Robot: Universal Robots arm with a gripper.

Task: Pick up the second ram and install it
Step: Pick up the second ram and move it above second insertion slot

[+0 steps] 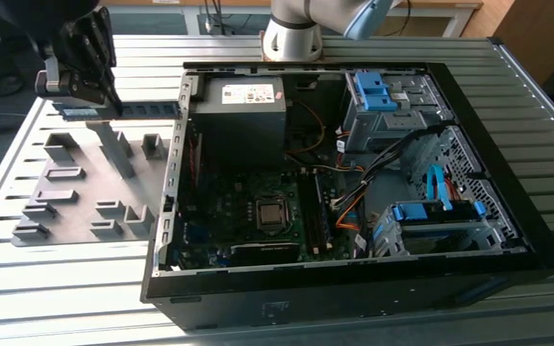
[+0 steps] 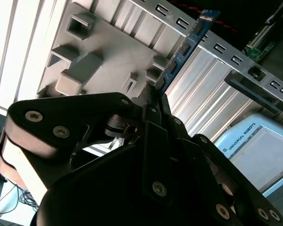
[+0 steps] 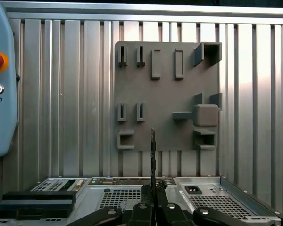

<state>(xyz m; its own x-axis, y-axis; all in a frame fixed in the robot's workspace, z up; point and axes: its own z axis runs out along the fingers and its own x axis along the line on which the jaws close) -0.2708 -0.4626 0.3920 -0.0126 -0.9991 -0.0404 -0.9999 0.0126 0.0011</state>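
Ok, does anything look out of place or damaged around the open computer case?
Nothing stands out. The claw grips the second ram in the air above the grey fixture plate, beside the open case. Nothing looks spilled, bent or broken.

Black, screw-studded end effector [image 2: 154,100]; silver, blue-capped arm [image 1: 291,32].

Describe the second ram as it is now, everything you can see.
The second ram is a thin blue-green circuit board with dark chips on its face. The gripper clamps it near its middle; the rest juts out on both sides. In the exterior view it hangs level above the grey fixture plate, to the exterior view's left of the open computer case. Nothing else seems to touch it.
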